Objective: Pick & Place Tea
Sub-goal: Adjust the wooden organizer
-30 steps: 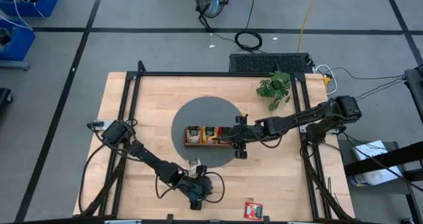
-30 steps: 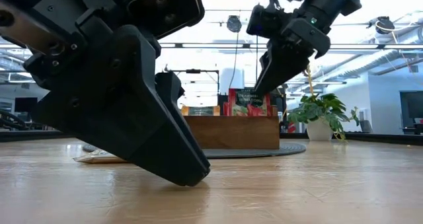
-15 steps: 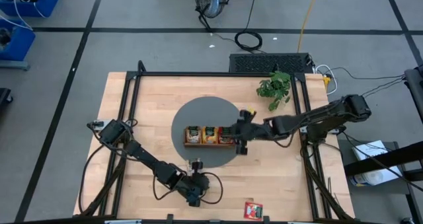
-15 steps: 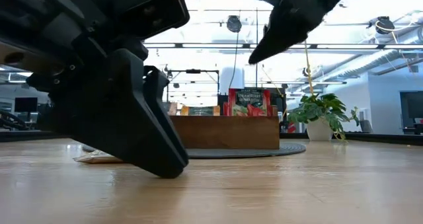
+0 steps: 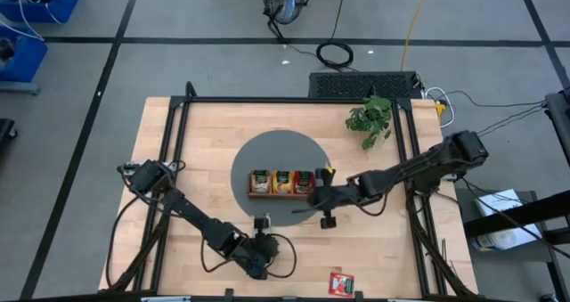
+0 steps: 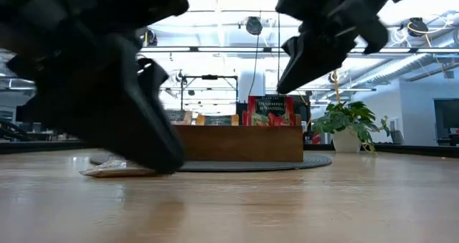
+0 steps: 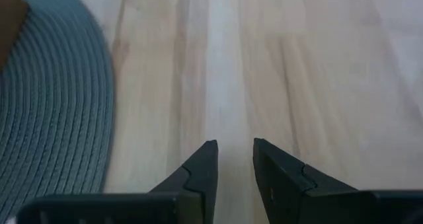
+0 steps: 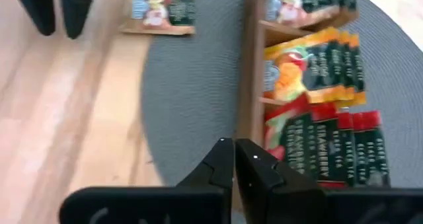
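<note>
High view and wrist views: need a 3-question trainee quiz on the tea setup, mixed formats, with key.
1. True or false: the right gripper holds a tea packet.
2. The loose beige packet lies: A) in the wooden tray; B) across the edge of the grey mat; C) beside the plant.
3. Fill in: the lone packet near the table's front edge, off the mat, is ____.
Key: 1 false, it is shut on nothing; 2 B; 3 red.
</note>
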